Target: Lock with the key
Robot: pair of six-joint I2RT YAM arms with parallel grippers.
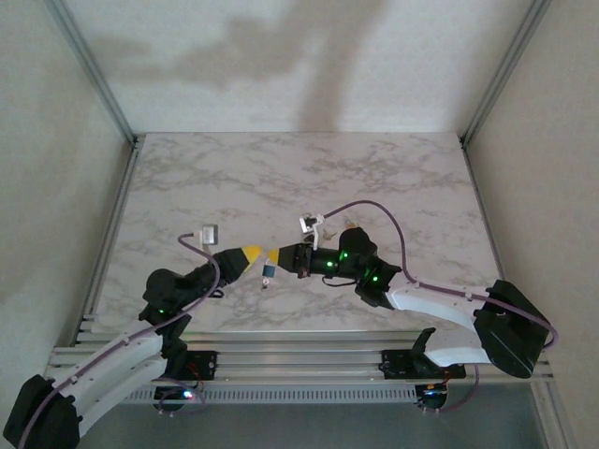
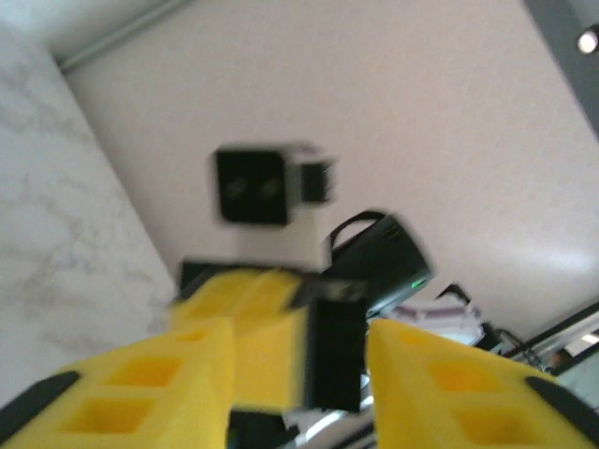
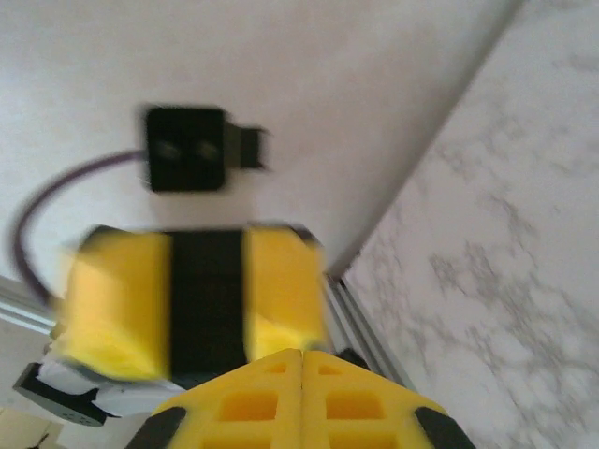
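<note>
Above the near middle of the marble table (image 1: pixel 309 168) my two grippers meet tip to tip. The left gripper (image 1: pixel 251 254) points right and the right gripper (image 1: pixel 275 256) points left. A small dark padlock (image 1: pixel 269 272) hangs just below their tips. In the left wrist view my left gripper (image 2: pixel 298 329) is open, with a black block (image 2: pixel 335 360) and the right arm's yellow fingers (image 2: pixel 248 346) between its jaws, all blurred. In the right wrist view my right gripper (image 3: pixel 302 354) is shut, pads flush. Whether it pinches anything I cannot tell. The key is hidden or too small to make out.
Purple cables (image 1: pixel 374 208) loop above both arms. Small camera boxes ride on the left wrist (image 1: pixel 210 231) and the right wrist (image 1: pixel 309 224). Metal frame rails (image 1: pixel 122 215) border the table left and right, and white walls close it in.
</note>
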